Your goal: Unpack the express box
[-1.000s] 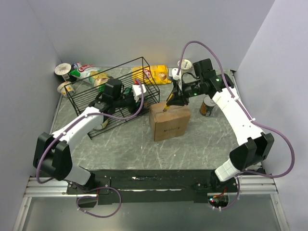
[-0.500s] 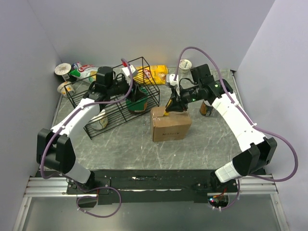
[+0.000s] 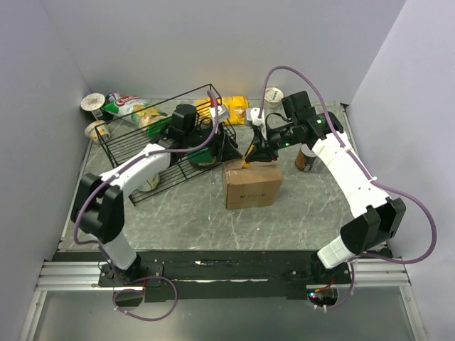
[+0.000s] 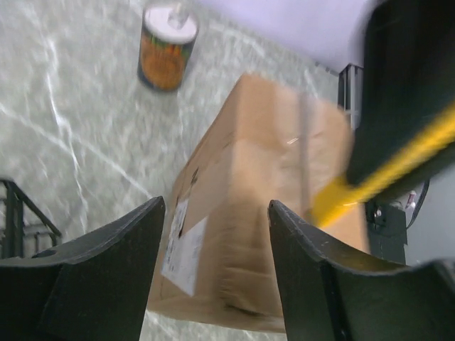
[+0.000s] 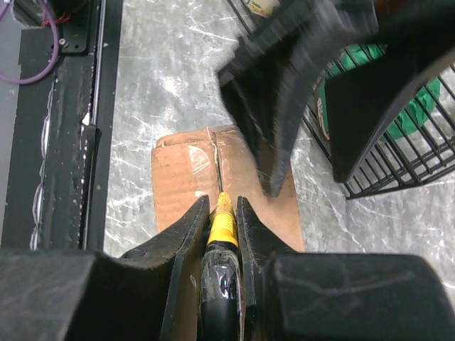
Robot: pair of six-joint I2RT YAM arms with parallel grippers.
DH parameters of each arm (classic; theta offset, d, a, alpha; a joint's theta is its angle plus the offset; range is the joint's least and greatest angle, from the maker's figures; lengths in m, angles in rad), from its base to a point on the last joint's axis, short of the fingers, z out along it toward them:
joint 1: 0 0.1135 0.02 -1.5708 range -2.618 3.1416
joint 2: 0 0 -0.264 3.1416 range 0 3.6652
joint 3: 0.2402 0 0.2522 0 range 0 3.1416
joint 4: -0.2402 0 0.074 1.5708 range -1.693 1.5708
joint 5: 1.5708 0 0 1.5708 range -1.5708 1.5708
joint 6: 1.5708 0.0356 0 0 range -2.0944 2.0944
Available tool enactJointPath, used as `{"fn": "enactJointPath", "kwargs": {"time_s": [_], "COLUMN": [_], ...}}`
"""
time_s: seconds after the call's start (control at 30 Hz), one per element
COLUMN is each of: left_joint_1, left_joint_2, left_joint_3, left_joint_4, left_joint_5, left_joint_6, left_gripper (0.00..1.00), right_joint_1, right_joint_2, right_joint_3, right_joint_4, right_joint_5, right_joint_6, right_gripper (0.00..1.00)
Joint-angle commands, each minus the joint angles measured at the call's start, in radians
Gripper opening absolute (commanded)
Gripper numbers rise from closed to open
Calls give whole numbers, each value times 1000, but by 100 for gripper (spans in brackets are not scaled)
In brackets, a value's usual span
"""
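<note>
The express box (image 3: 251, 183) is a brown carton with a taped top seam, standing mid-table. My right gripper (image 3: 254, 153) is shut on a yellow-and-black cutter (image 5: 222, 226) whose tip rests on the seam at the box's far top edge (image 5: 186, 177); its jaws (image 5: 222, 204) clamp the handle. My left gripper (image 3: 227, 146) is open and empty, hovering just left of and behind the box's top. In the left wrist view its jaws (image 4: 215, 213) frame the box's side with a white label (image 4: 183, 245), apart from it. It appears blurred in the right wrist view (image 5: 284, 106).
A black wire basket (image 3: 121, 153) holding a green can (image 3: 204, 155) stands left of the box. A can (image 3: 307, 158) stands to the box's right. A yellow snack bag (image 3: 233, 108), cups (image 3: 92, 104) and packets lie along the back wall.
My left arm has swung from over the basket to the right, bringing its open gripper beside the box. My right gripper with the cutter has barely moved on the seam.
</note>
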State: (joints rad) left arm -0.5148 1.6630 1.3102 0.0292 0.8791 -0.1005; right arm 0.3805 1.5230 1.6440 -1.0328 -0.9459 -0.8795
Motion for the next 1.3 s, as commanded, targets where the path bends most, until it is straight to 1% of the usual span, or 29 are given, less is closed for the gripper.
{"fn": "enactJointPath", "kwargs": {"time_s": [0.0,0.1,0.17,0.23,0.4,0.43,0.57,0.73,0.83,0.9,0.93,0.97,1.03,1.1,1.13,1.17,1.23,1.27], "left_joint_1": [1,-7,-22,-31,-48,-50,-54,-60,-68,-68,-68,-68,-65,-48,-36,-22,-22,-22], "left_joint_2": [40,63,64,66,66,67,70,69,66,63,60,57,34,-24,-54,-119,-184,-234], "left_joint_3": [27,18,18,18,6,11,30,38,43,47,50,54,67,67,55,38,-32,-63], "left_joint_4": [-20,-26,-81,-100,-97,-98,-141,-161,-172,-173,-172,-160,-140,-100,-80,-65,-52,-46], "left_joint_5": [35,26,14,0,3,4,0,-5,-18,-23,-31,-37,-60,-106,-104,-97,-111,-103], "left_joint_6": [-19,1,62,132,157,174,235,274,306,314,324,321,289,253,251,265,353,384], "left_gripper": [63,61,59,58,55,55,48,45,43,44,45,49,55,58,59,63,68,72], "right_joint_1": [-20,-31,-43,-54,-94,-100,-124,-156,-166,-169,-169,-167,-164,-158,-158,-158,-157,-157], "right_joint_2": [-1,23,42,58,126,134,157,181,180,181,181,180,172,158,135,123,86,74], "right_joint_3": [42,72,97,131,214,232,263,303,295,298,301,300,287,255,240,225,175,157], "right_joint_4": [-81,-125,-160,-185,-340,-355,-395,-505,-530,-527,-530,-532,-526,-491,-471,-426,-376,-299], "right_joint_5": [-33,-39,-40,-50,-65,-65,-70,-65,-45,-47,-54,-59,-70,-65,-62,-59,-44,-37], "right_joint_6": [-105,-166,-190,-223,-340,-354,-395,-495,-539,-532,-529,-524,-495,-452,-435,-397,-351,-282], "right_gripper": [0,0,0,0,0,0,0,0,0,0,0,0,0,0,0,0,0,0]}}
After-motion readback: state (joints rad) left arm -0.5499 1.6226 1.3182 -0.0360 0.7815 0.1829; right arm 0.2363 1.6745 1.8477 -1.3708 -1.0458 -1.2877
